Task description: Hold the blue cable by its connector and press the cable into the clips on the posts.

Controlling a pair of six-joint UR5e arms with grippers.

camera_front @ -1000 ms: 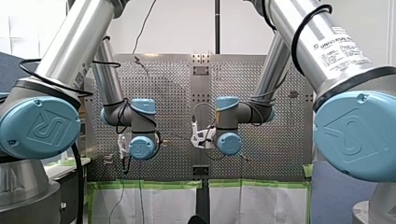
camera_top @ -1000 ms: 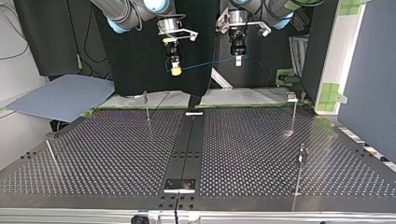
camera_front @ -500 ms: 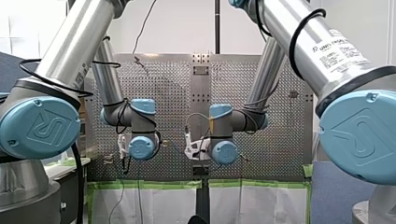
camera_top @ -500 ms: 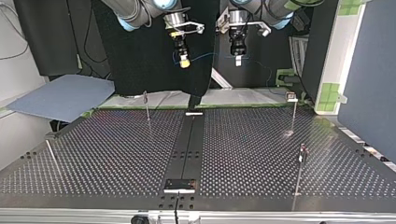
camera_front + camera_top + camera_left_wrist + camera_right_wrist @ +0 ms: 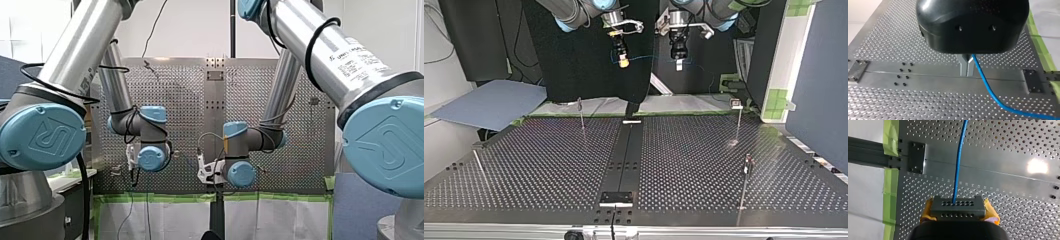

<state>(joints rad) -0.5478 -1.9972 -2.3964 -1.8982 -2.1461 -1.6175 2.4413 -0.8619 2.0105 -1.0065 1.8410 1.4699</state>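
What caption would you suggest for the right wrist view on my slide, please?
The right end effector, yellow-padded, holds the blue cable above the perforated table.

Your perforated table (image 5: 549,165) fills the top view's lower half, with a plain dark strip (image 5: 626,150) running from twelve to six o'clock. At twelve, behind it, hangs a black cloth (image 5: 574,65). A grey-blue sheet (image 5: 489,102) lies at nine. At three stands a dark blue partition (image 5: 819,75) beside a white panel (image 5: 786,50). In the front view you have a white wall (image 5: 195,30) at twelve. At six, green tape (image 5: 165,198) edges the table above white sheeting (image 5: 175,220). In the right wrist view, bright glare (image 5: 1037,166) lies on the table.
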